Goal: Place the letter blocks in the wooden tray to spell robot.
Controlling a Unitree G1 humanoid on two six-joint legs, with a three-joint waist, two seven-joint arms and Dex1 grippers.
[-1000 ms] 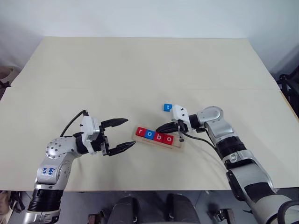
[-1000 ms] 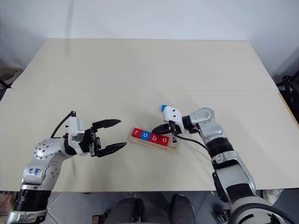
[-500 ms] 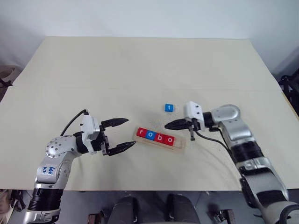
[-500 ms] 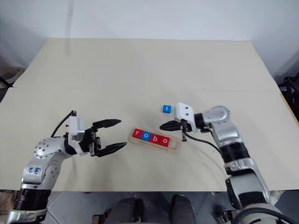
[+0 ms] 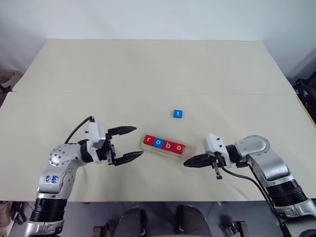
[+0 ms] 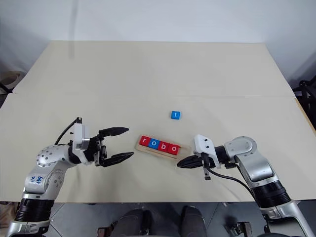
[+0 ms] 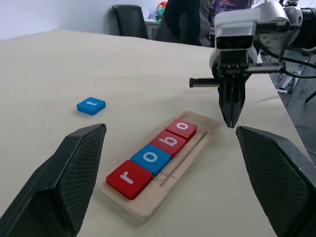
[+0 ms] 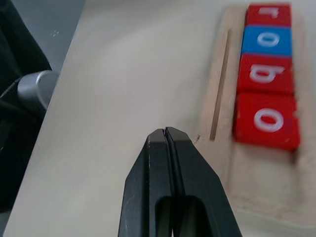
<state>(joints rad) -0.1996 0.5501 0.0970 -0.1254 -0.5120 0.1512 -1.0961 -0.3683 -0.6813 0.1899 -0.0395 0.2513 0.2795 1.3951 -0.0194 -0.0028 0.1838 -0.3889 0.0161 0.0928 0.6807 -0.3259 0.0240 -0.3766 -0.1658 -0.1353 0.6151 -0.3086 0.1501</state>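
While the wooden tray [image 5: 168, 146] on the worktop [image 5: 148, 69] holds r, o, b, o, the t block [image 5: 178, 114] lies apart beyond it. Left wrist view: left fingers [image 7: 74, 168] spread wide, empty. Right wrist view: right fingers [image 8: 170, 182] pressed together, empty, beside the tray

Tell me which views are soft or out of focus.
Right wrist view: the near red o block and wooden tray look soft. Left wrist view: left gripper's fingers blur at the edges, blocks sharp. Head views: evenly lit, sharp.

Bright, even light; soft shadows.
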